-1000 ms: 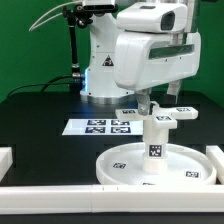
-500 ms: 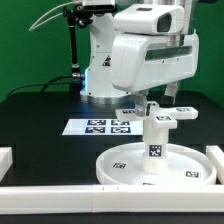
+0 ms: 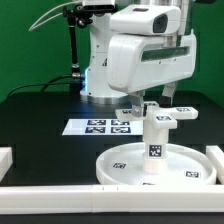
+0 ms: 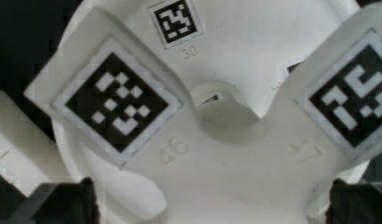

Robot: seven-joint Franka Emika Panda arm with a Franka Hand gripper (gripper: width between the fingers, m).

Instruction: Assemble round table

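White plastic leg [image 3: 156, 142] stands upright on the round disc [image 3: 120, 163], near-right in the exterior view; cross base [image 3: 157, 113] caps it. Your gripper [image 3: 151, 103] has drifted slightly left; jaws are open. Base seating seems underway.

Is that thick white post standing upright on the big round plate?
Yes, in the exterior view the leg stands upright in the middle of the round disc, with the cross-shaped base on top of it.
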